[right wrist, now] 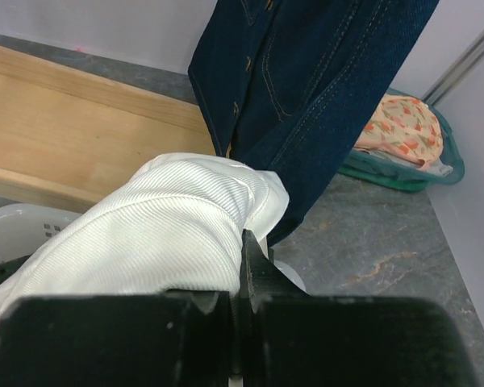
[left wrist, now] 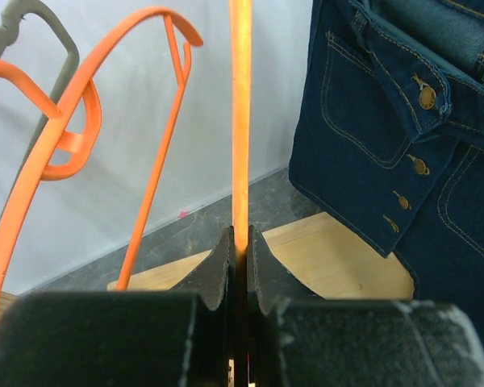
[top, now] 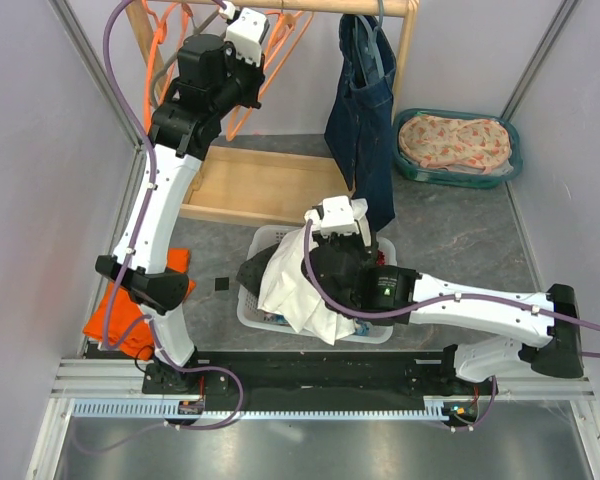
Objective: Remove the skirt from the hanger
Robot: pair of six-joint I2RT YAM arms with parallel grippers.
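Note:
High at the back, my left gripper [top: 242,30] [left wrist: 240,238] is shut on the thin bar of an empty orange hanger [left wrist: 240,121] [top: 270,72] that hangs from the wooden rail [top: 320,6]. The white ribbed skirt [top: 295,280] [right wrist: 161,234] is off that hanger. It drapes over my right gripper [top: 345,225] [right wrist: 244,242], which is shut on its edge above the white laundry basket [top: 252,312] [right wrist: 16,230]. The skirt's lower part hangs down into the basket.
A dark denim garment [top: 365,120] [left wrist: 403,145] [right wrist: 306,81] hangs from the rail just behind my right gripper. More orange hangers and a grey one [left wrist: 32,12] hang at the left. The rack's wooden base [top: 250,185], a teal basket [top: 510,165] with floral cloth and an orange cloth [top: 120,315] surround me.

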